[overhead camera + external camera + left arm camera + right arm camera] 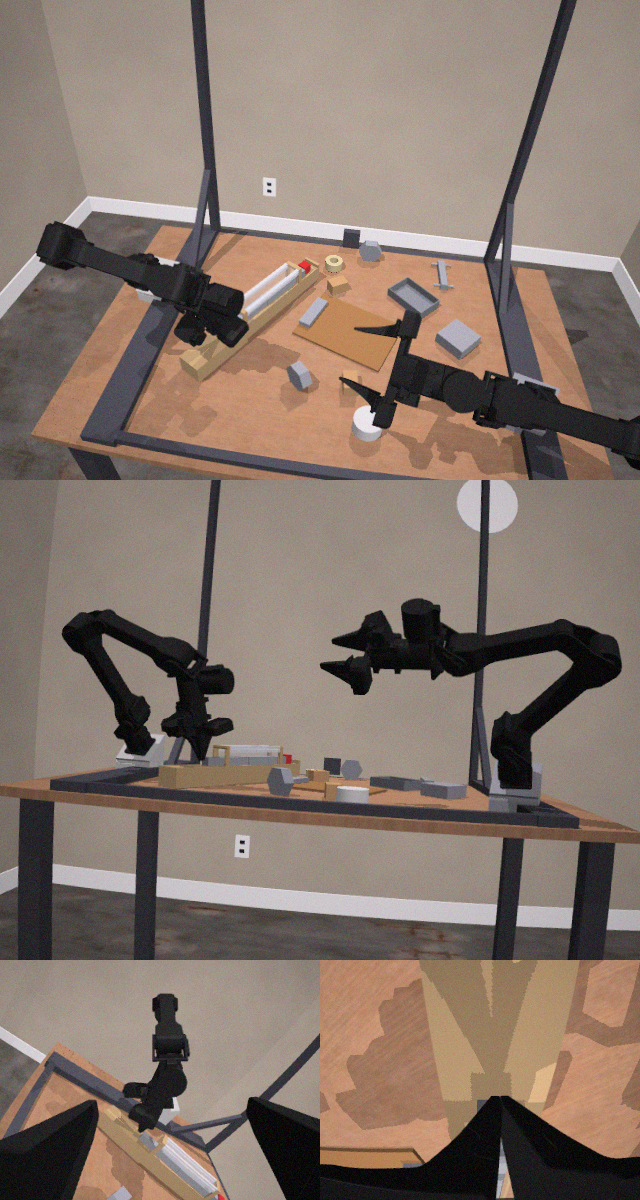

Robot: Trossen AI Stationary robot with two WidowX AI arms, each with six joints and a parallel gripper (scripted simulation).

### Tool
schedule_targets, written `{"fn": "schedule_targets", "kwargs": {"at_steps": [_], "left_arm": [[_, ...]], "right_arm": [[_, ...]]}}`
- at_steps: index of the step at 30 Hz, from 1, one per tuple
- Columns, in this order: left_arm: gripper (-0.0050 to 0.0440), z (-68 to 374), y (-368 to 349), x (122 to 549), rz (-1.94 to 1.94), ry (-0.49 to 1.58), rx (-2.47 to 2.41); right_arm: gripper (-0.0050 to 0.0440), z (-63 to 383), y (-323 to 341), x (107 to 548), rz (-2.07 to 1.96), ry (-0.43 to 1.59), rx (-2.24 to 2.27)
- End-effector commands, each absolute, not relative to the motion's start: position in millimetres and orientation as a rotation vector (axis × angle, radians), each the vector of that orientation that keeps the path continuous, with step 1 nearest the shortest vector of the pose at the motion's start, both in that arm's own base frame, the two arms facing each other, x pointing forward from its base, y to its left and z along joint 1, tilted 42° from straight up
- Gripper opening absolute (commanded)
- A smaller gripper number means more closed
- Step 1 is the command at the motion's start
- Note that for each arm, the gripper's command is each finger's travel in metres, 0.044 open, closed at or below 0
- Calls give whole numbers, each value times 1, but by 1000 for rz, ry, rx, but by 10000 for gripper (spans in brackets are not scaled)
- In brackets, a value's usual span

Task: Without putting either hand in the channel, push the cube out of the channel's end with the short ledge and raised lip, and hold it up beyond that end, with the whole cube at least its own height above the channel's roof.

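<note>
We are seeing the red cube (304, 266) (287, 759) (221, 1197) standing beyond the roof (271, 292) (248, 747) (187, 1160), at the channel's (268, 316) (217, 777) (145, 1160) (440, 1025) far end, short of the raised lip (312, 261). We are judging it light and rigid, not fragile, perhaps slippery on its flat faces. For the lift, we are favouring a level pinch on two opposite side faces from above, fingers staying outside the channel; the lip could be catching a low fingertip.

The right gripper (210, 330) (202, 759) (139, 1131) (499, 1104) is pressed together with nothing between its fingers, reaching down beside a grey bar (237, 761) (148, 1141), which we are taking for the pusher. The left gripper (348, 353) (326, 652) (174, 1107) is standing spread and bare, well apart from the cube.

Near the exit, a yellow ring (326, 264) and a wooden block (338, 285) (317, 775) are crowding a low approach. We are preferring a descent from above; overpushing might be tipping the cube over the lip.
</note>
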State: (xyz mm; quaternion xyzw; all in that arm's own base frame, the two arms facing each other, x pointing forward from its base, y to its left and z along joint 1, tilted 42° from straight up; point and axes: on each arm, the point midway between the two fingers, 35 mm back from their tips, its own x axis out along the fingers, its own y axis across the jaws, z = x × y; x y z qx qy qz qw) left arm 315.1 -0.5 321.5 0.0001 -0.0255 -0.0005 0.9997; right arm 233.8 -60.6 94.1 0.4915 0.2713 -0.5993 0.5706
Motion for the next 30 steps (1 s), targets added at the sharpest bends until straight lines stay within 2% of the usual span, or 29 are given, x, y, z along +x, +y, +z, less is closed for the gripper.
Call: {"fn": "schedule_targets", "kwargs": {"at_steps": [1, 21, 30], "left_arm": [[400, 327, -1, 314, -4, -62, -4], [400, 327, -1, 314, -4, -62, -4], [400, 327, -1, 314, -4, -62, -4]], "right_arm": [[0, 100, -60, 237, -1391, 620, 1168], [0, 172, -27, 225, -1393, 617, 1166], [0, 164, -30, 225, -1394, 619, 1164]]}}
